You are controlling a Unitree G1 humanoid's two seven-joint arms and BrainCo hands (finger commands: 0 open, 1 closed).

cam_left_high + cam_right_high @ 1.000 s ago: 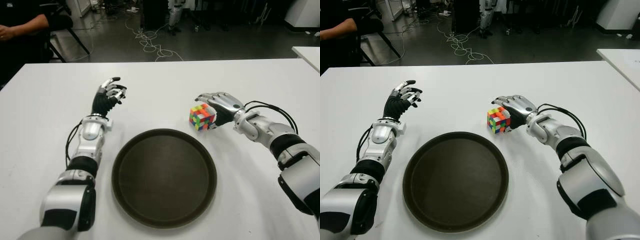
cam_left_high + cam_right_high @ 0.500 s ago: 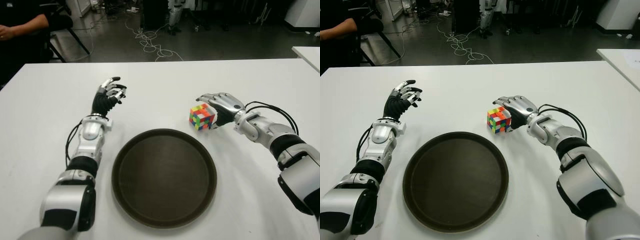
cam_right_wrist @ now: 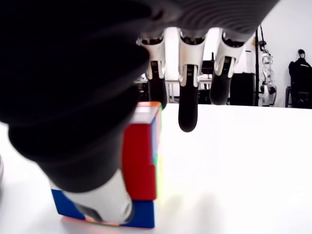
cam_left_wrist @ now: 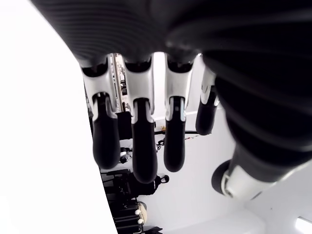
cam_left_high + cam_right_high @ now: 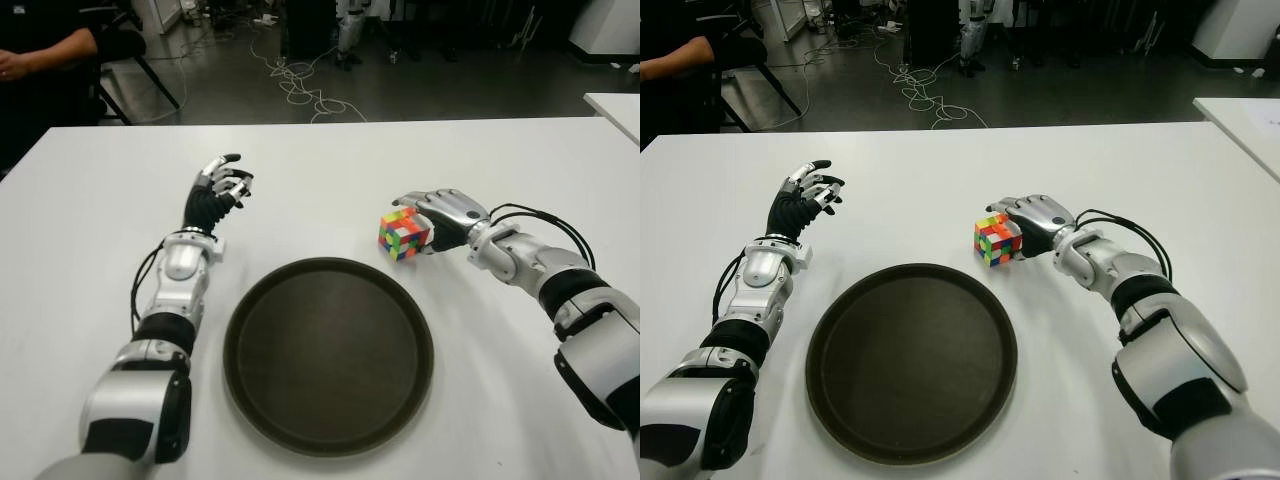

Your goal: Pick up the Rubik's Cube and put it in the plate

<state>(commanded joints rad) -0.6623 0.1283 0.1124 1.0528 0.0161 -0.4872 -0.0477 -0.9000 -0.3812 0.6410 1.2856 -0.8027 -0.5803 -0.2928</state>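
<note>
Right hand (image 5: 440, 215) is cupping the cube (image 5: 403, 233) on the white table (image 5: 90, 210), fingers loose, not gripping, just far-right of the plate (image 5: 328, 355). Left hand (image 5: 215, 190) is idling, fingers relaxed, far-left of the plate.

I count one Rubik's Cube (image 5: 404, 233), one plate (image 5: 329, 354), both on one white tabletop (image 5: 320, 165). Two robot hands in view: left robot hand (image 5: 217, 190), right robot hand (image 5: 443, 216). A second tabletop (image 5: 615, 105) shows at the far right edge. One person (image 5: 40, 45) sits top left.
</note>
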